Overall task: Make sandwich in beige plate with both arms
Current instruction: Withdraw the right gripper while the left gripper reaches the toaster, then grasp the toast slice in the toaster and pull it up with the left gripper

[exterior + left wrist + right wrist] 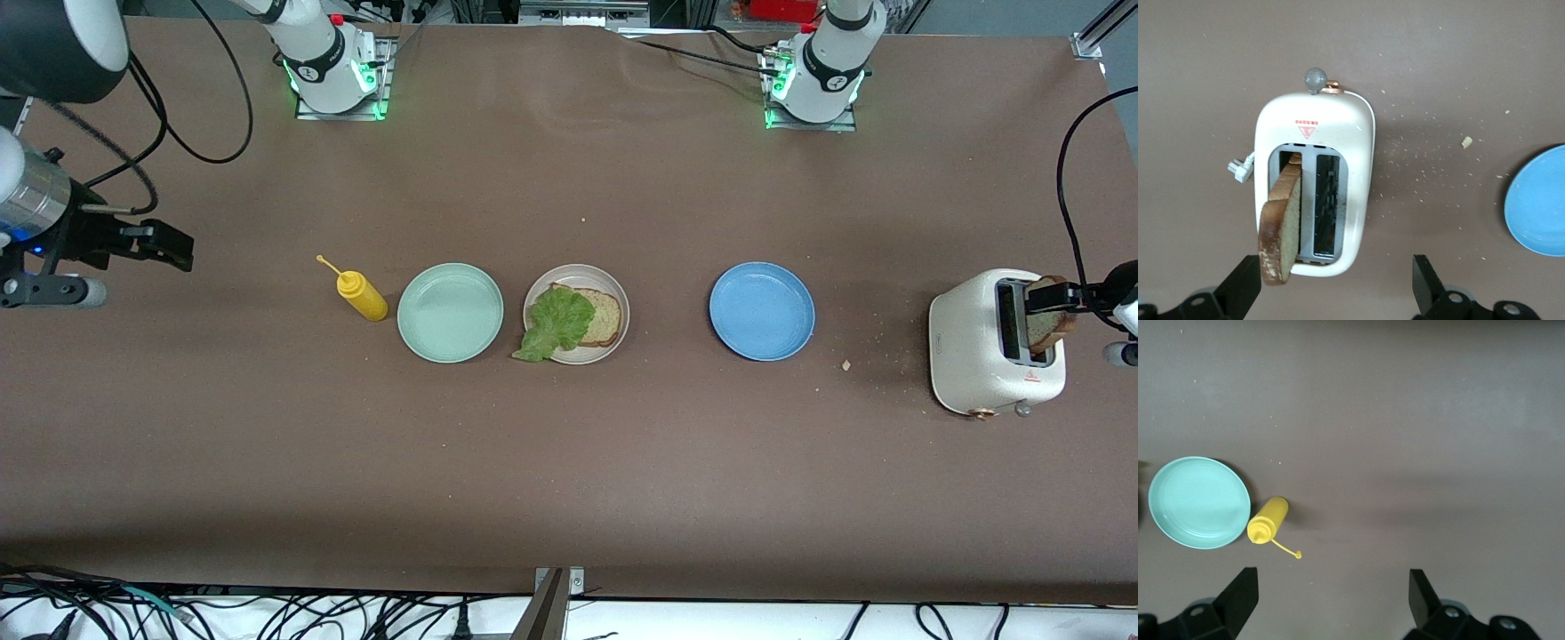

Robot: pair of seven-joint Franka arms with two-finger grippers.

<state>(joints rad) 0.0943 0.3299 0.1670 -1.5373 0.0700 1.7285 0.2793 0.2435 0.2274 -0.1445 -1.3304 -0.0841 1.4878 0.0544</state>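
Front view had the beige plate [613, 286] sitting mid-table between a mint-green plate [450, 312] and a blue plate [762, 310], with one bread slice [601, 316] already on it and a lettuce leaf [555, 324] draped over that, spilling past the rim toward the camera. So the sandwich was only missing its top.

That top, the second slice [1281, 227], stood tilted out of a slot in the white toaster [1315, 193] at the left arm's end of the table. The left claw [1336, 283] was right over the toaster, jaws spread wide. In the wrist view one finger [1243, 283] looked to be touching the crust, the other well clear, so I'd say nothing was actually gripped.

Right claw [1329, 600] was wide open too, holding nothing, up over bare table past the yellow mustard bottle [1268, 521] at the right arm's end. Looked like it was on the move.

Handling-wise: toast is light and stiff but crumbly (crumbs all around the toaster), so my guess was a gentle pinch across the flat faces near the upper crust. Squeeze hard and it'd crack. The lettuce is floppy and could slide when the slice lands.
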